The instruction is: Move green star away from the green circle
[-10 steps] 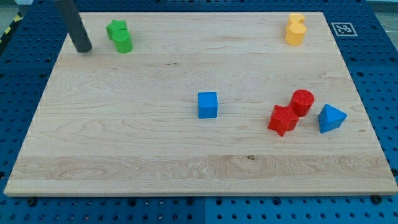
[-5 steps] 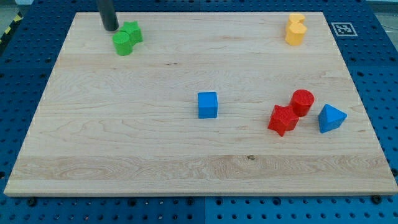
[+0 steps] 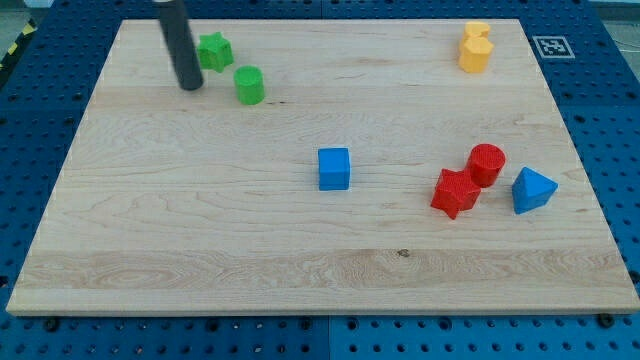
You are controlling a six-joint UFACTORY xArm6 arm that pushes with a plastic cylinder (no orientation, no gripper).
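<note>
My tip [image 3: 189,86] sits near the table's [image 3: 200,240] top-left corner, just left of the green circle [image 3: 249,85] and below-left of the green star [image 3: 213,50]; it touches neither. Star and circle lie near each other but apart, star closer to the top edge. No gripper, only a rod. Blue cube [image 3: 334,168] mid-table; yellow blocks [image 3: 475,47] top-right corner; red star [image 3: 455,192], red cylinder [image 3: 487,163] and blue triangle [image 3: 532,189] by the right edge.

Light wood counter [image 3: 200,230] on a blue pegboard base. Top left: green star [image 3: 213,50], green circle [image 3: 249,85] near it to lower right, not touching. My tip [image 3: 189,84] is left of the circle, below-left of the star. Top right: two yellow blocks [image 3: 474,47], touching. Centre: blue cube [image 3: 334,168]. Right: red star [image 3: 455,192] touching red cylinder [image 3: 487,163]; blue triangular block [image 3: 532,189] just beside.
</note>
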